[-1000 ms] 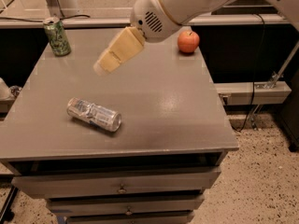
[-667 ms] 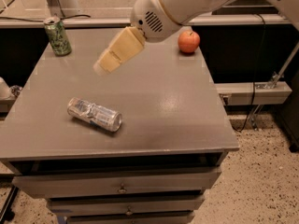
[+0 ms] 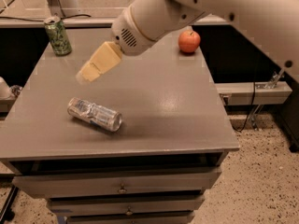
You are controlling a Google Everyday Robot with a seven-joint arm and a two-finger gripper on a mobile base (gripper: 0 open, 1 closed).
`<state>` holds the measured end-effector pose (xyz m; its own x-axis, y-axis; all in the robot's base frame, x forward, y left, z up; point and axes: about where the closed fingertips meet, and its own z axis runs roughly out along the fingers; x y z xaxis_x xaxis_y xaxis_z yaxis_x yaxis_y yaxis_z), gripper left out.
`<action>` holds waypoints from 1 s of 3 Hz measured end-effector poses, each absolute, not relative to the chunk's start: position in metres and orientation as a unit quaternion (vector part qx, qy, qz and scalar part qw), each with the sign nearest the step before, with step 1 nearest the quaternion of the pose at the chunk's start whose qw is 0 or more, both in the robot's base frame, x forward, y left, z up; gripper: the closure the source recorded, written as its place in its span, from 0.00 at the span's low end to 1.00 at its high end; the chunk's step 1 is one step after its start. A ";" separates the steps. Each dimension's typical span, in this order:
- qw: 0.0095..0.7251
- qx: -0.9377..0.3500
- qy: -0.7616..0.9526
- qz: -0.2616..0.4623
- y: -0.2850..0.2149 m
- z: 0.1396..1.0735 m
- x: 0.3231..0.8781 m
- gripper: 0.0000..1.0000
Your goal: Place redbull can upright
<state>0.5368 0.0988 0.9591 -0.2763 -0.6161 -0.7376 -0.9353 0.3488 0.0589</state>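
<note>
The redbull can (image 3: pixel 94 114) lies on its side on the grey table top (image 3: pixel 159 101), front left of the middle, its silver top pointing right and toward me. It looks dented. My gripper (image 3: pixel 88 73) hangs above the table, up and slightly left of the can, clear of it. Its cream-coloured fingers (image 3: pixel 100 62) point down and left and hold nothing.
A green patterned can (image 3: pixel 58 35) stands upright at the table's back left corner. A red apple (image 3: pixel 189 41) sits at the back right. My big white arm (image 3: pixel 196 8) crosses the top right. Drawers (image 3: pixel 121 185) are below the table's front edge.
The arm and gripper have lowered and shifted slightly toward the lying can. The can, the green can and the apple have not moved.
</note>
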 end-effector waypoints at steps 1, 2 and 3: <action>0.284 -0.513 0.770 0.251 0.124 0.924 0.544 0.00; 0.247 -0.519 0.782 0.242 0.138 0.895 0.537 0.00; 0.217 -0.529 0.786 0.235 0.155 0.882 0.521 0.00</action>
